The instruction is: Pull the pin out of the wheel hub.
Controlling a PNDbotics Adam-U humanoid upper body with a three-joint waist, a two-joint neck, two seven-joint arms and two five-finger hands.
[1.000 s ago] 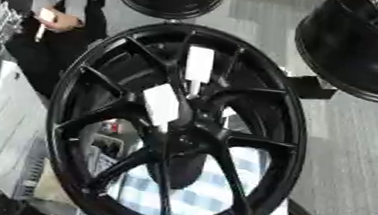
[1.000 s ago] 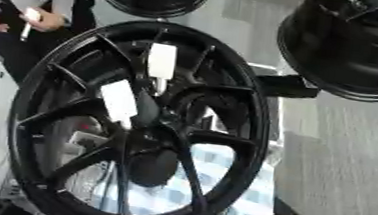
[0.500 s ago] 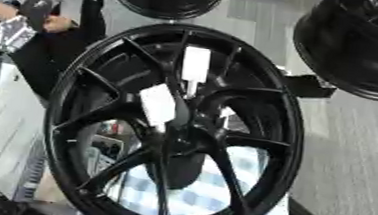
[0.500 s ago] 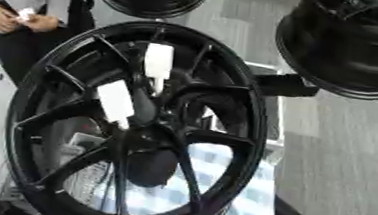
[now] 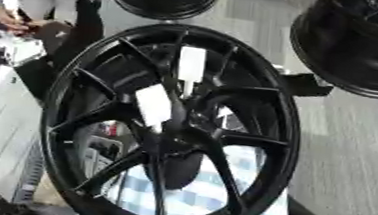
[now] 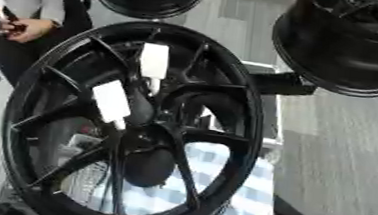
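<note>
Nothing on the wheel (image 5: pixel 288 135) has moved; only the view has shifted. Only the left hand shows, so the right one's state cannot be told. The nearer white pin (image 5: pixel 153 107) and farther pin (image 5: pixel 191 64) sit in the hub, no hand near. A skewed pull could jam one against a spoke.

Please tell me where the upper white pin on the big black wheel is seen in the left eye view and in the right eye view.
Left eye view: the upper white pin stands just above the picture's middle, over the hub.
Right eye view: the same pin sits left of centre, at about the same height.
Shared landmark: the lower white pin, down and to the left of it in both views.
</note>
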